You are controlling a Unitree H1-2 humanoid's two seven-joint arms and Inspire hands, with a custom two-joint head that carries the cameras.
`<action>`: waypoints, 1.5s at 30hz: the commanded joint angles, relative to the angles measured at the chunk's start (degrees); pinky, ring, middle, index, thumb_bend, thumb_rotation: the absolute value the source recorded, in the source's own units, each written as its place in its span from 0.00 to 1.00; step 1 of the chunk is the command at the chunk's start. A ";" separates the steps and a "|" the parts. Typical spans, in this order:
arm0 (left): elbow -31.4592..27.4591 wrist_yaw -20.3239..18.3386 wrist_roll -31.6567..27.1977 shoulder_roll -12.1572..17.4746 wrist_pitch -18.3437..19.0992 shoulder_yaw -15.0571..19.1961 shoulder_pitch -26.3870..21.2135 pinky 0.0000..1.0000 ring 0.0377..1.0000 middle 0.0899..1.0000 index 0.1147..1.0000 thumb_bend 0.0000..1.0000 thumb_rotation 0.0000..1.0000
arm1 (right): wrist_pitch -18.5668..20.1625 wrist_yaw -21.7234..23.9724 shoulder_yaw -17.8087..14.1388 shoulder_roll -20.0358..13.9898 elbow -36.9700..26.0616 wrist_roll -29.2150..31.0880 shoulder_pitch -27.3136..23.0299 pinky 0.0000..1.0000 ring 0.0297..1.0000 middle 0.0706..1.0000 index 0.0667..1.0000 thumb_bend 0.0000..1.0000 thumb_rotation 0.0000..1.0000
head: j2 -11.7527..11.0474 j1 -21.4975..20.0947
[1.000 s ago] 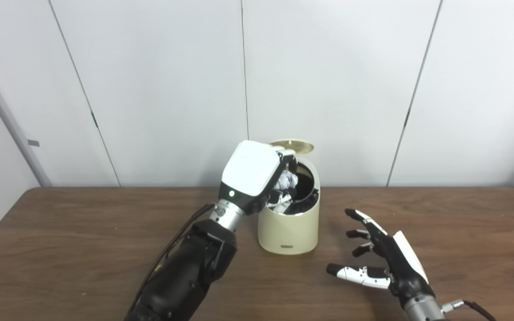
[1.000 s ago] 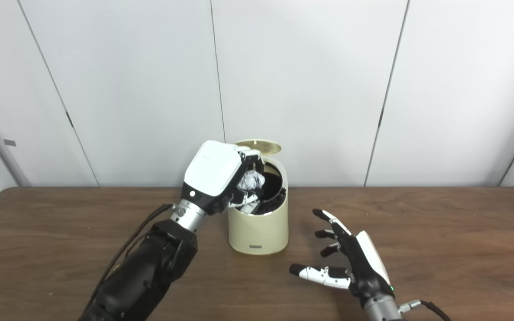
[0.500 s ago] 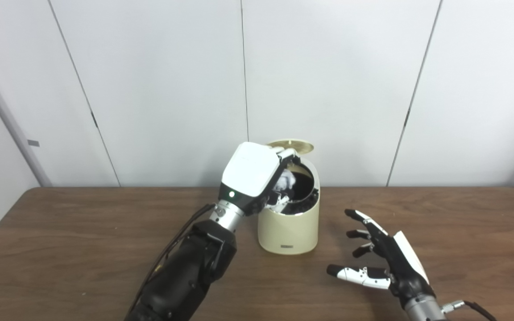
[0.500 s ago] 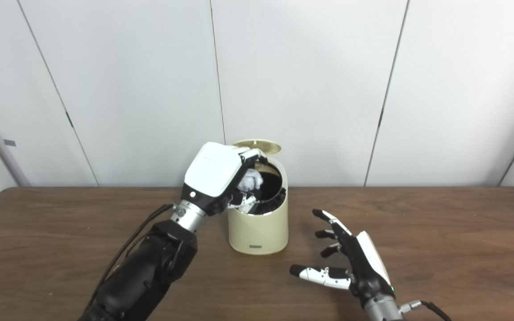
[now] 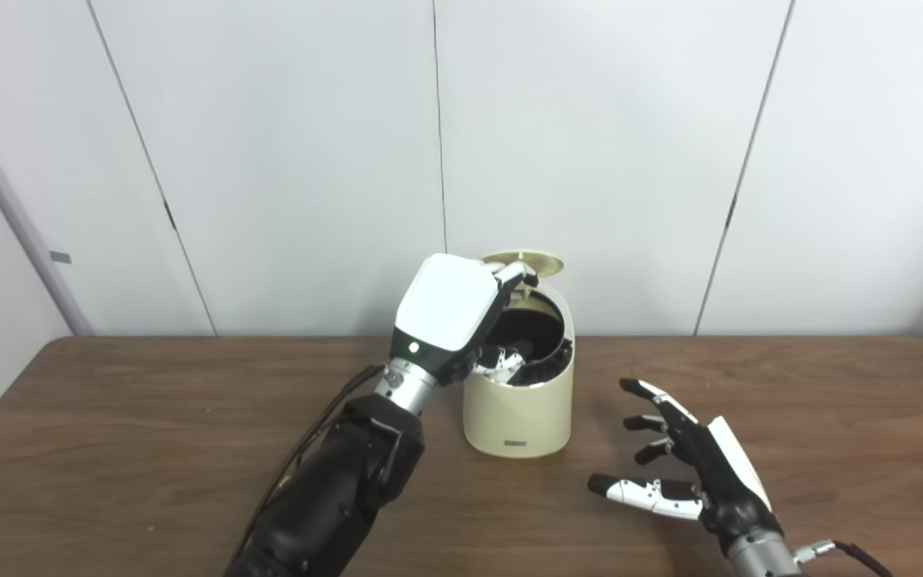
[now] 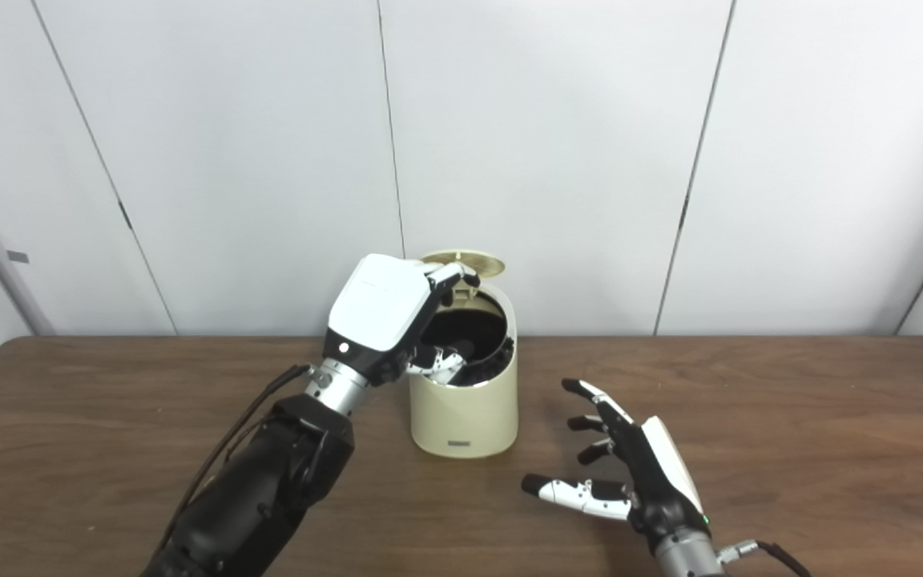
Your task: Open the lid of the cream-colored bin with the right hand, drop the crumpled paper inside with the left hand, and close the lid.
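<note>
Cream plastic forms the bin [image 5: 519,417], which stands on the brown wooden table [image 5: 125,449] close to the white panelled wall [image 5: 301,160]. In the left eye view its round lid [image 5: 523,261] is tipped up at the back of the bin, leaving the dark mouth uncovered. The left hand [image 5: 461,320] hangs over the bin's left rim, its white back turned to the camera, its fingers [image 5: 513,274] spread apart and reaching toward the lid, with the lower ones inside the opening. It grips nothing. No crumpled paper shows in this view; the bin's inside is only dark, so I cannot tell whether the paper lies there. The right hand [image 5: 690,473] rests low over the table to the right of the bin and nearer the camera, well apart from it, palm turned inward, fingers splayed and holding nothing.

From the right eye view the bin [image 6: 465,413] sits at the picture's middle, lid [image 6: 461,260] raised behind it. The left hand [image 6: 397,320] covers the bin's left edge, fingers loose and parted above the black interior, again with no paper visible between them. The right hand [image 6: 630,473] lies to the right of the bin, clear of it, its thumb pointing left and its fingers fanned toward the bin.
</note>
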 commanded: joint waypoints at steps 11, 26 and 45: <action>-6.24 0.26 -10.13 -0.57 -4.98 3.95 1.08 0.31 0.36 0.40 0.48 0.54 0.01 | -3.52 -1.10 -0.48 -0.14 -1.89 0.88 -2.19 0.60 0.77 0.89 0.84 0.67 0.30 | -0.48 0.19; -22.47 -6.35 -43.62 -1.78 -13.20 19.06 19.89 0.40 0.55 0.64 0.63 0.64 0.08 | -6.95 -0.58 -2.44 -3.75 0.46 1.95 -7.43 0.62 0.78 0.86 0.84 0.69 0.42 | -1.57 0.04; -21.25 -13.59 -49.67 -1.17 -10.06 24.06 30.49 0.58 0.70 0.73 0.77 0.69 0.14 | -6.72 3.42 1.73 -8.05 1.03 -4.31 -22.22 0.67 0.79 0.83 0.81 0.71 0.44 | -2.40 0.87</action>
